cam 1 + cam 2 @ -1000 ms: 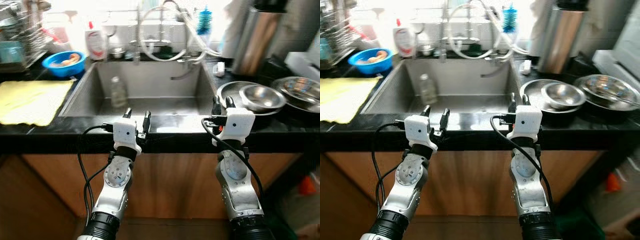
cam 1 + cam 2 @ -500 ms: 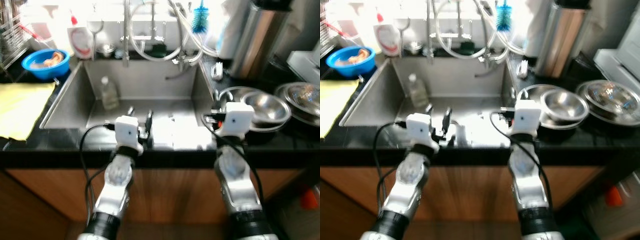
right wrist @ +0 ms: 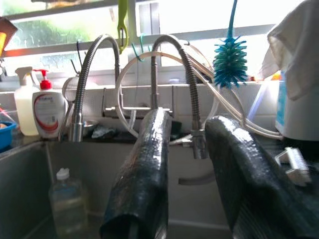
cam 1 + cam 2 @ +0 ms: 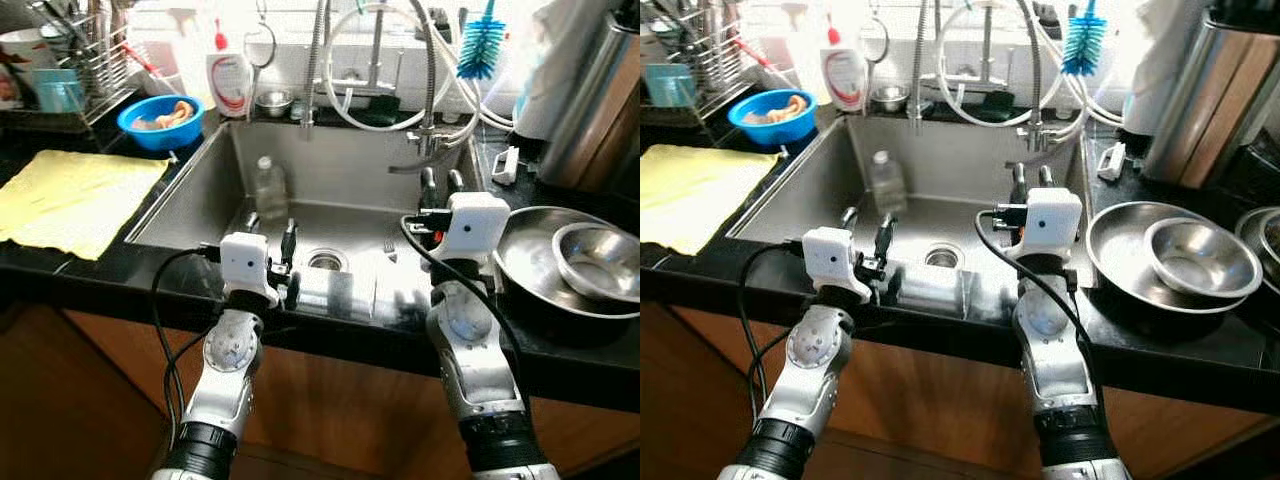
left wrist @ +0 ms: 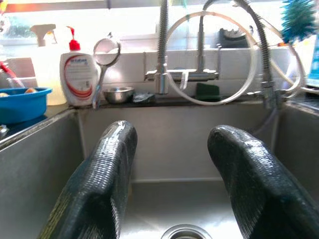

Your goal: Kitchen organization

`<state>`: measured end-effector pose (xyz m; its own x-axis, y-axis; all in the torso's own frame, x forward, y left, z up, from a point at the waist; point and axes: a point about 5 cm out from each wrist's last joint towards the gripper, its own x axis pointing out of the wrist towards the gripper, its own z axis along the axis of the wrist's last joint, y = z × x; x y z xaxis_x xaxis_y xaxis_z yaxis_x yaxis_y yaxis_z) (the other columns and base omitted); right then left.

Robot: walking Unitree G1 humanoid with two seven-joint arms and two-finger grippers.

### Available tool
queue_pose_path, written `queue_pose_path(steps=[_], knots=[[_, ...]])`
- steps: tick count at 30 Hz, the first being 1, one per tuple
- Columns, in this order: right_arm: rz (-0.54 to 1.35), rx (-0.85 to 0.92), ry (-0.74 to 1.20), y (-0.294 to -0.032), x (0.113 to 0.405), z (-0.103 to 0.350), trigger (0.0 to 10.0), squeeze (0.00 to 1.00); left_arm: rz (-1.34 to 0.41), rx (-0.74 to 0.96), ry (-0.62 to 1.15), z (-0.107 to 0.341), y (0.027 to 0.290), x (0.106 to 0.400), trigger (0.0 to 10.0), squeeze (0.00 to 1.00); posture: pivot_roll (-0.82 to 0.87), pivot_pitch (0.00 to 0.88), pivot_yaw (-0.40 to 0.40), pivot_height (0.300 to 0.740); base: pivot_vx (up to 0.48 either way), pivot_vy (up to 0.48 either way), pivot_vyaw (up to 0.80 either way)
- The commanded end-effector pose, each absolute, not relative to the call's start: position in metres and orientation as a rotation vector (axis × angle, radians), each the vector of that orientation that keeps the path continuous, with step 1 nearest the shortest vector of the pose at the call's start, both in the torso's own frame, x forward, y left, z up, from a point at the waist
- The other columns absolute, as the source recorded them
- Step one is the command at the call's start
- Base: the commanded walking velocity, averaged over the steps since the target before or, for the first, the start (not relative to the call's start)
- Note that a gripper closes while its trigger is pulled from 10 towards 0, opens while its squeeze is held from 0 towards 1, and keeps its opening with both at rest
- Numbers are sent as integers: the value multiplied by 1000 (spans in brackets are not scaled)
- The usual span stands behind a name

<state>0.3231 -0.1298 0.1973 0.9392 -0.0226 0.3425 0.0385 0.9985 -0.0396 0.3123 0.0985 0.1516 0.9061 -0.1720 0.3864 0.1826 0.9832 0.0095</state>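
Eye view: my left gripper (image 4: 270, 228) hung spread and empty over the sink's (image 4: 180, 190) near edge; the bottle (image 4: 269, 186) stood upright just beyond it, nearer than to the right gripper (image 4: 441, 187).
Right wrist view: fingers (image 3: 144, 174) apart, bottle (image 3: 66, 201) far-left.

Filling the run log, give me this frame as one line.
left pincer open, over sink front edge | right pincer open, near bowls | bottle upright in sink | nothing held

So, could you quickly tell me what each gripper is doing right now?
Left gripper: open, holding nothing, above the sink.
Right gripper: open, holding nothing, also over the sink.
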Motion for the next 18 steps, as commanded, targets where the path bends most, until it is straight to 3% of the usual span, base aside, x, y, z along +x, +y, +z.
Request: queue_pose_path(steps=[1,6,7,9,10,18], knots=[[-35,-77,-354,-133,322,219,10000,0,-204,-27,-390,152,96,312,10000,0,-168,0,60,740,0,0,0],[-129,-134,-267,-154,316,237,10000,0,-227,-23,-378,149,94,312,10000,0,-198,0,75,740,0,0,0],[-176,-59,-231,-161,312,237,10000,220,-233,-23,-375,149,94,312,10000,0,-209,0,78,740,0,0,0],[-212,37,-198,-167,309,237,10000,220,-238,-23,-374,149,93,313,10000,0,-209,0,78,740,0,0,0],[-243,86,-160,-169,304,233,10000,1000,-243,-23,-371,148,92,313,10000,0,-224,0,83,740,0,0,0],[-392,40,99,-196,277,200,10000,1000,-284,-33,-344,140,84,307,10000,0,-252,0,87,740,0,0,0]])
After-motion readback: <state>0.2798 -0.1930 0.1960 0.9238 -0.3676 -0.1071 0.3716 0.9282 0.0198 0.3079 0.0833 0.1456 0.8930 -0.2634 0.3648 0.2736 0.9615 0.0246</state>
